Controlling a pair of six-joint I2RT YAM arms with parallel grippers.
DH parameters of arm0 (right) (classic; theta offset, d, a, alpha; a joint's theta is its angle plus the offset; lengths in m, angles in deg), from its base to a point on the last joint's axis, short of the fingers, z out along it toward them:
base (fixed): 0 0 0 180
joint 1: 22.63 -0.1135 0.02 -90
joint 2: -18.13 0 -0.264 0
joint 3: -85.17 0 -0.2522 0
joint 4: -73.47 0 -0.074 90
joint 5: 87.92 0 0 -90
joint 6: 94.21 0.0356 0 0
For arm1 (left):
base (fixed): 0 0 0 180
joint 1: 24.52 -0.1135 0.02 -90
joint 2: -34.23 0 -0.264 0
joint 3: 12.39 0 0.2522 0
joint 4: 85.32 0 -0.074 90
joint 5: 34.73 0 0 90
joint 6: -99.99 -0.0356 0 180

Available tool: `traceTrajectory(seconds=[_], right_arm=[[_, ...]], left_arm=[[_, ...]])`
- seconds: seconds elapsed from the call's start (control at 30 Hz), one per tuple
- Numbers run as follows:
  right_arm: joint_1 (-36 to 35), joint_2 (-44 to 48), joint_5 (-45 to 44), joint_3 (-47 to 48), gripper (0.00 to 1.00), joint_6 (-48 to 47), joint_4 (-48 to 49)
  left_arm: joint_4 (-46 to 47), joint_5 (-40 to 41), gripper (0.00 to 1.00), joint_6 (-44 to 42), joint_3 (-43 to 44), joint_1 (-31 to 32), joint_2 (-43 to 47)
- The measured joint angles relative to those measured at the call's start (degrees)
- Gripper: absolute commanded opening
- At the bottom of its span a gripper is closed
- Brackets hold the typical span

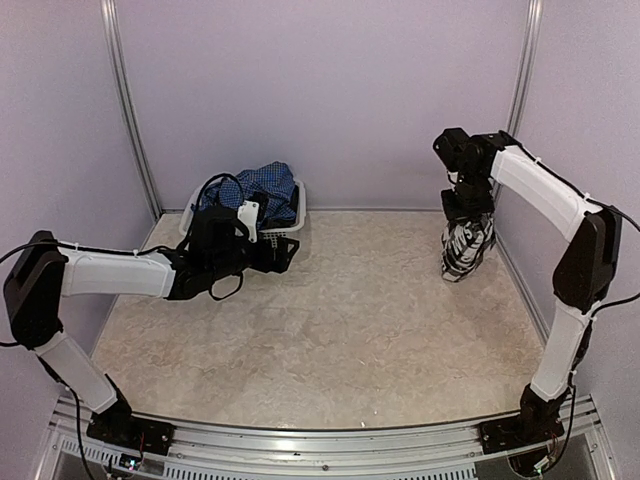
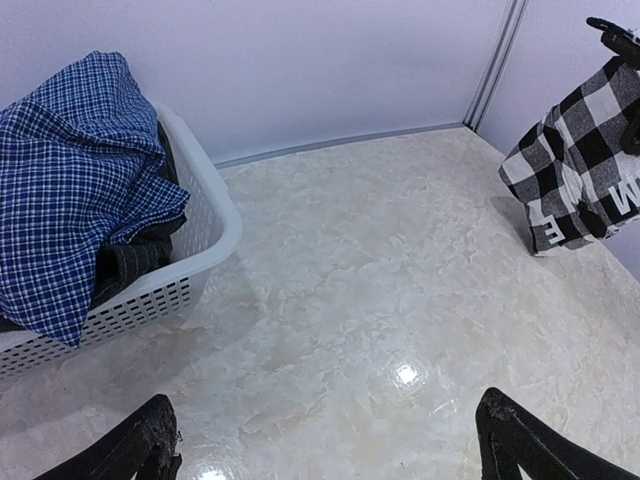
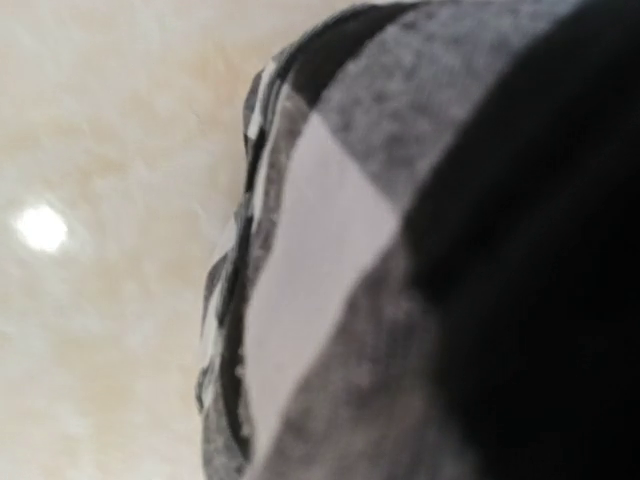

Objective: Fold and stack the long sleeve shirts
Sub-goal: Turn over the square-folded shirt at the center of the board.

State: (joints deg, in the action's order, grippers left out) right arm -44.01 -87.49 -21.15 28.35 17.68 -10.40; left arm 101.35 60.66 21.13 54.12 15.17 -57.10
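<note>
- The left gripper (image 1: 283, 254) is spread wide with nothing between its fingers (image 2: 150, 445). It hangs well above the counter (image 1: 330, 330).
- Just ahead of that gripper and to its left stands the white mesh basket (image 2: 205, 235). The basket's rounded near corner is the closest edge to it.
- The blue fine-check shirt (image 2: 70, 170) is heaped in the basket, up and to the left of the left gripper. One fold spills over the basket's near rim, and a dark ribbed cloth (image 2: 135, 262) lies under it.
- Ahead and to the right of the left gripper the counter lies bare as far as the seam with the back wall (image 2: 330, 60).
- The right gripper (image 1: 467, 207) points down near the far right corner and is clamped on the black-and-white check shirt (image 1: 466, 248).
- That shirt hangs bunched straight below the right gripper and fills its wrist view (image 3: 320, 300). White letters show on a black band (image 2: 620, 195).
- Whether the shirt's lowest fold touches the counter cannot be told.
- The right wall (image 1: 600, 100) and the corner post (image 1: 524, 70) stand close beside and behind the right gripper. The open room is to its left, toward the middle of the counter.
</note>
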Motion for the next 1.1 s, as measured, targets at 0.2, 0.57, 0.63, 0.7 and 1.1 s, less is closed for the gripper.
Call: traceTrajectory(seconds=[0.2,0.57,0.63,0.7,1.1], right_arm=[[-8.15,-10.95,-7.50,0.72,0.00,0.50,-5.46],[-24.74,-28.83,-9.11,13.27,0.00,-1.79,-8.00],[-27.28,-30.25,-9.64,15.85,0.00,-2.54,-7.93],[-29.38,-31.26,-10.36,17.53,0.00,-3.06,-7.93],[-25.42,-18.14,-9.90,15.61,0.00,-3.63,-5.31]], left_arm=[[-1.64,1.03,0.99,-0.09,-0.24,-0.26,0.00],[-3.78,2.03,0.99,-0.09,-1.53,-2.56,1.53],[-4.22,2.43,0.99,-0.04,-2.05,-3.26,2.12],[-4.76,2.73,0.99,0.20,-2.51,-4.13,2.71],[-7.45,3.96,0.99,2.58,-4.24,-7.50,6.14]])
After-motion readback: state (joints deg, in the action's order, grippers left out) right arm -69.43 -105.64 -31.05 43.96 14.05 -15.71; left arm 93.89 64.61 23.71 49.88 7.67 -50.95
